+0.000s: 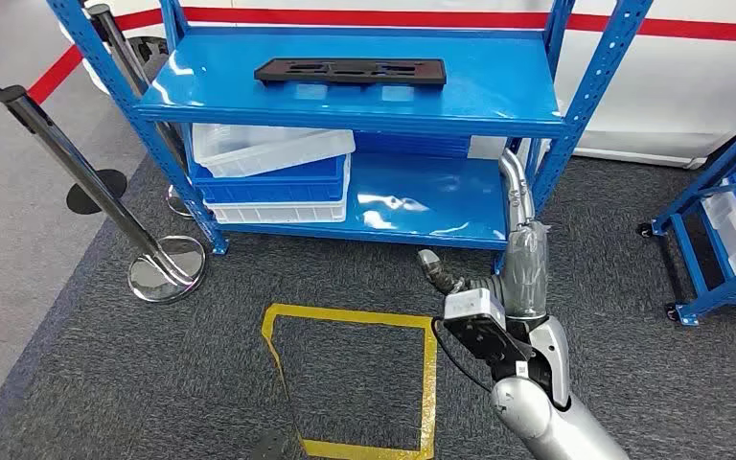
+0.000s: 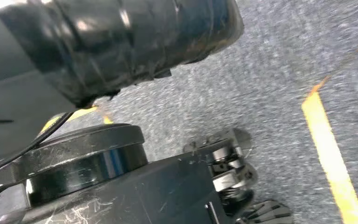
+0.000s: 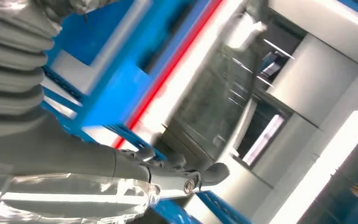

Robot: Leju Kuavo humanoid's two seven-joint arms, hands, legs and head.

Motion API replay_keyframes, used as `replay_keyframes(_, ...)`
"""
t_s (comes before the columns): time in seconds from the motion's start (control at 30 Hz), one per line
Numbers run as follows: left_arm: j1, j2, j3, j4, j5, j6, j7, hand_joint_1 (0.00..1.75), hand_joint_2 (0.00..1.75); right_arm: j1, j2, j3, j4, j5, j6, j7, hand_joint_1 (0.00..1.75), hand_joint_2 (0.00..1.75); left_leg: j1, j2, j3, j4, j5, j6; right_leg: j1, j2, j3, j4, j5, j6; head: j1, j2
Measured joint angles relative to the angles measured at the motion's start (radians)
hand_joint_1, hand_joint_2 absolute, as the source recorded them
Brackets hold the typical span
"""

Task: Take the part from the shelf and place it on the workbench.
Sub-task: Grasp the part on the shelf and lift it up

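The flat black part (image 1: pixel 350 71) lies on the shelf's (image 1: pixel 498 101) top level, long axis along the front edge, well above and left of the raised right hand (image 1: pixel 520 206), whose grip I cannot tell, holding nothing visible.

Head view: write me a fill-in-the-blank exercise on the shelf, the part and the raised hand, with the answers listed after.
1. The flat black part lies on the ____ level of the blue shelf.
2. The white and blue bins are stacked on the shelf's ____ level.
3. The right hand, raised in front of the shelf, holds ____.
4. The square taped on the carpet in front of the shelf is ____ in colour.

Missing words: top; lower; nothing; yellow
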Motion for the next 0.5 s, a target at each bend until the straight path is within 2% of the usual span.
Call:
replay_keyframes(0.07, -0.006, -0.001, -0.001, 0.000, -0.001, -0.002, 0.000, 0.00, 0.00, -0.005, 0.000, 0.000, -0.017, 0.001, 0.001, 0.000, 0.00, 0.00, -0.002, 0.001, -0.030, 0.061, -0.027, 0.003, 0.004, -0.001, 0.002, -0.001, 0.000, -0.004, -0.002, 0.000)
replay_keyframes(0.13, -0.014, -0.003, -0.003, 0.000, -0.003, -0.006, 0.001, 0.00, 0.00, -0.010, -0.001, 0.001, -0.043, -0.001, 0.003, 0.000, 0.00, 0.00, -0.009, 0.002, -0.103, 0.193, -0.076, 0.011, 0.014, -0.002, 0.005, -0.003, -0.002, -0.011, -0.004, 0.000)
replay_keyframes(0.17, -0.015, -0.004, -0.005, 0.000, -0.004, -0.008, 0.001, 0.00, 0.00, -0.010, -0.002, 0.002, -0.052, -0.004, 0.004, -0.001, 0.00, 0.00, -0.014, 0.002, -0.137, 0.248, -0.089, 0.016, 0.021, -0.003, 0.007, -0.003, -0.003, -0.014, -0.005, 0.000)
replay_keyframes(0.2, -0.016, -0.004, -0.006, 0.000, -0.006, -0.010, 0.002, 0.00, 0.00, -0.010, -0.002, 0.002, -0.061, -0.007, 0.004, -0.002, 0.00, 0.00, -0.022, 0.002, -0.158, 0.274, -0.084, 0.025, 0.028, -0.002, 0.009, -0.004, -0.004, -0.018, -0.004, 0.000)
replay_keyframes(0.23, -0.015, -0.004, -0.007, 0.000, -0.007, -0.011, 0.002, 0.00, 0.00, -0.010, -0.003, 0.002, -0.070, -0.012, 0.005, -0.003, 0.00, 0.00, -0.031, 0.002, -0.162, 0.263, -0.060, 0.039, 0.036, -0.001, 0.011, -0.004, -0.005, -0.021, -0.004, 0.000)
replay_keyframes(0.27, -0.016, -0.004, -0.008, 0.000, -0.009, -0.011, 0.001, 0.00, 0.00, -0.010, -0.004, 0.002, -0.078, -0.016, 0.005, -0.004, 0.00, 0.00, -0.043, 0.001, -0.148, 0.215, -0.021, 0.058, 0.043, 0.000, 0.014, -0.005, -0.006, -0.024, -0.004, 0.000)
replay_keyframes(0.3, -0.017, -0.004, -0.008, 0.000, -0.011, -0.011, 0.000, 0.00, 0.00, -0.010, -0.004, 0.002, -0.086, -0.020, 0.006, -0.004, 0.00, 0.00, -0.057, 0.001, -0.123, 0.147, 0.016, 0.083, 0.047, 0.001, 0.017, -0.007, -0.007, -0.026, -0.004, 0.000)
replay_keyframes(0.37, -0.020, -0.004, -0.010, 0.000, -0.013, -0.011, -0.006, 0.00, 0.00, -0.010, -0.005, 0.002, -0.097, -0.025, 0.007, -0.006, 0.00, 0.00, -0.078, 0.002, -0.076, 0.038, 0.059, 0.122, 0.047, 0.001, 0.022, -0.016, -0.005, -0.027, 0.001, 0.000)
replay_keyframes(0.4, -0.020, -0.004, -0.011, 0.000, -0.014, -0.011, -0.009, 0.00, 0.00, -0.009, -0.006, 0.002, -0.100, -0.026, 0.008, -0.006, 0.00, 0.00, -0.084, 0.003, -0.064, 0.012, 0.063, 0.133, 0.044, 0.000, 0.023, -0.021, -0.003, -0.025, 0.002, 0.000)
replay_keyframes(0.43, -0.020, -0.004, -0.012, 0.000, -0.015, -0.010, -0.011, 0.00, 0.00, -0.008, -0.006, 0.002, -0.103, -0.028, 0.008, -0.006, 0.00, 0.00, -0.086, 0.002, -0.058, 0.001, 0.064, 0.136, 0.042, -0.001, 0.024, -0.027, 0.000, -0.023, 0.003, 0.000)
replay_keyframes(0.47, -0.020, -0.004, -0.014, 0.000, -0.016, -0.010, -0.013, 0.00, 0.00, -0.008, -0.007, 0.002, -0.107, -0.030, 0.008, -0.006, 0.00, 0.00, -0.087, 0.002, -0.052, -0.015, 0.069, 0.137, 0.042, -0.002, 0.027, -0.034, 0.003, -0.019, -0.001, 0.000)
replay_keyframes(0.5, -0.019, -0.004, -0.014, 0.000, -0.017, -0.010, -0.014, 0.00, 0.00, -0.008, -0.008, 0.002, -0.111, -0.033, 0.008, -0.007, 0.00, 0.00, -0.082, 0.003, -0.043, -0.032, 0.076, 0.132, 0.043, -0.003, 0.031, -0.039, 0.003, -0.015, -0.001, 0.000)
